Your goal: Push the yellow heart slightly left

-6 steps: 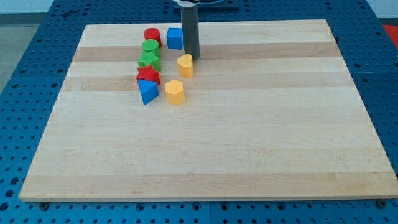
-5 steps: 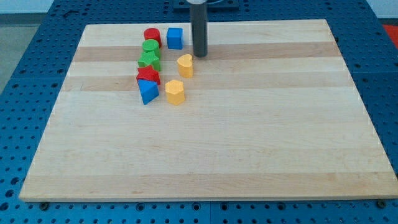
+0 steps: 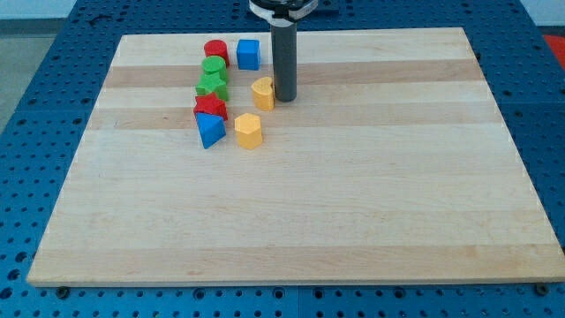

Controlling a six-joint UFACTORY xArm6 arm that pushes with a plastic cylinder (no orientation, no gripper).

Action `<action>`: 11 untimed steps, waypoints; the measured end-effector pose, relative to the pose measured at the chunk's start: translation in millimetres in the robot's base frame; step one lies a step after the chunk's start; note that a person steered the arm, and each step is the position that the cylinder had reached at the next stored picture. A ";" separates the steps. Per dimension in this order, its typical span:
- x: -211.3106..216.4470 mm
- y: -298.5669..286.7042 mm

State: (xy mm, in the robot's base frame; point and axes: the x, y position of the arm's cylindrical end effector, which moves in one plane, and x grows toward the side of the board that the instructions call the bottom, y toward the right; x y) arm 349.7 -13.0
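The wooden board (image 3: 353,203) is carrying a cluster of blocks at upper left. No pincer here: my tip (image 3: 284,98) is sitting just right of the yellow heart (image 3: 262,92), holding nothing. Overshooting risks shoving it into the green star (image 3: 212,85).

yellow heart (image 3: 262,92) | flat on board | upper left, near view's top

A: What is being cut off?
B: The rod's mount is running out past the view's top edge, so it is only partly showing.
A: Anything hidden?
B: The green cylinder (image 3: 210,85) is covering part of the red one (image 3: 212,108).
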 end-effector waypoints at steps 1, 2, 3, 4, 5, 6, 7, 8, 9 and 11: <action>11.9 -0.2; 8.6 -9.9; 7.7 -22.4; 7.6 -27.2; 6.7 -35.2; 3.0 -36.8; 1.1 -36.8; 1.1 -42.0; 1.1 -42.0; 1.7 -27.5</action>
